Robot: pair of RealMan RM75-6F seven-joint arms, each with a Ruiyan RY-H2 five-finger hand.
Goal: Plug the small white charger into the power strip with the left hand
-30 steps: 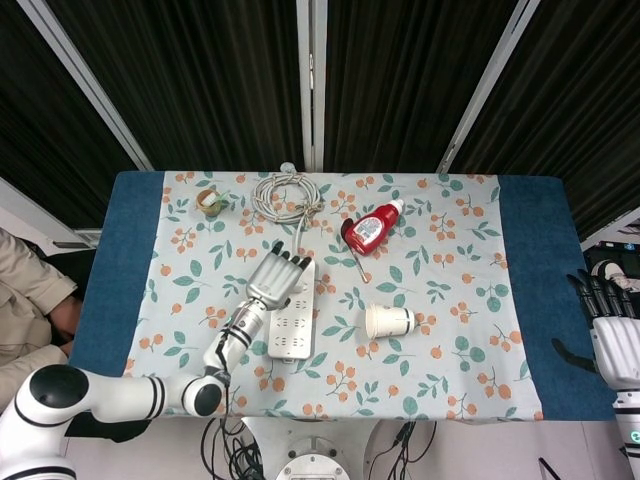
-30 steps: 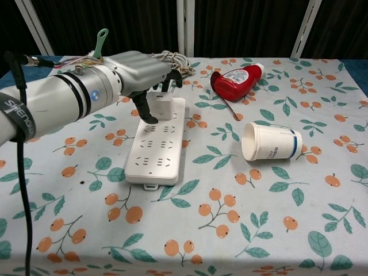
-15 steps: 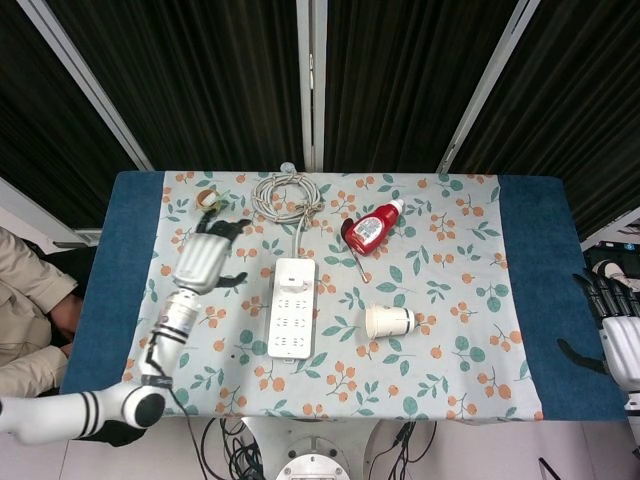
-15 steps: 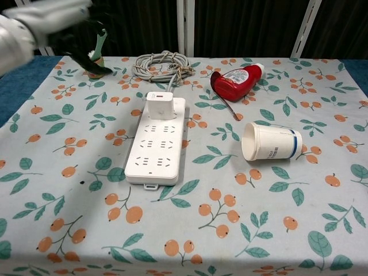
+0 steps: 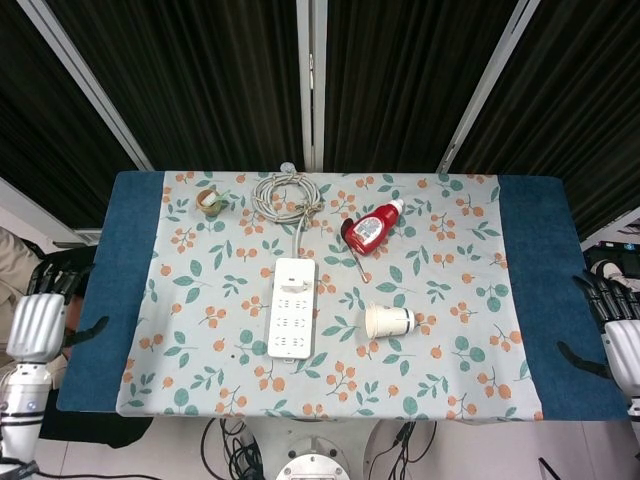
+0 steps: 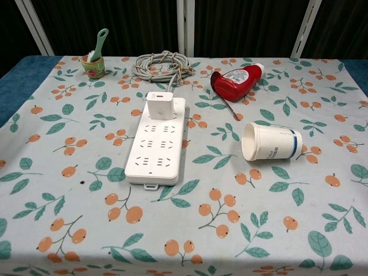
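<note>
On the far end of the power strip (image 6: 157,140), I see the small white charger (image 6: 159,106) seated upright in a socket, its coiled cable (image 6: 163,63) lying just beyond. My left hand (image 5: 38,322) hangs off the table's left edge, fingers spread and holding nothing. My right hand (image 5: 622,340) sits off the right edge, fingers likewise apart and empty. A paper cup (image 6: 271,142) lies on its side near a red ketchup bottle (image 6: 234,79).

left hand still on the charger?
No, the left hand sits off the table's left edge with nothing in it, while the small white charger stands alone in the power strip.
</note>
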